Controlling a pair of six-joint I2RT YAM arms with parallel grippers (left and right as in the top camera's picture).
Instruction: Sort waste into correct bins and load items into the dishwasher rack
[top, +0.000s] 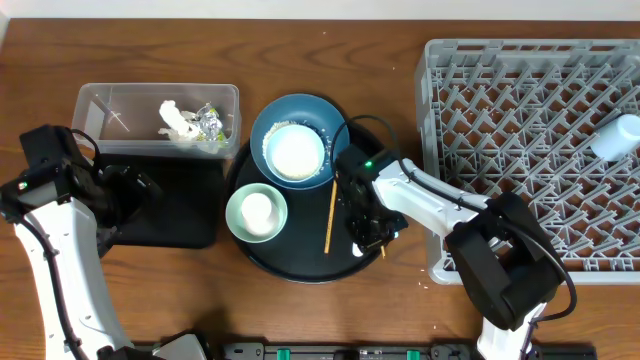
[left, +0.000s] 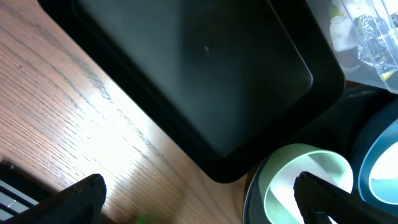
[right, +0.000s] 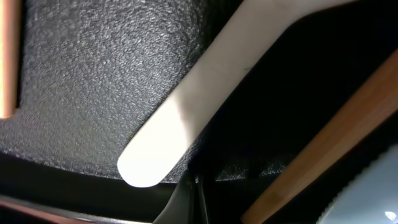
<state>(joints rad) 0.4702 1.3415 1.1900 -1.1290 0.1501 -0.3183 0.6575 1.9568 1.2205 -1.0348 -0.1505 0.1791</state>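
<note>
Table (top: 330, 30): brown wood, grain running left to right, fills the overhead frame edge to edge.
Light: pale glare on the wood (left: 109, 93), left of centre, left wrist view.

The brown wooden table (left: 62, 112) shows fine grain under a light sheen; the shallow black rectangular plastic tray (left: 205, 74) is smooth and satin; the large round black tray (right: 93, 93) is rough and pebbled; the pale plastic spoon handle (right: 186, 118) is smooth and matt; the thin wooden chopstick (right: 323, 143) is bare and finely grained; the crinkled silver foil wrapper (left: 373, 34) glints inside the clear rectangular plastic tub (top: 130, 125); the large grey plastic rack (top: 520, 45) looks matt.
</note>
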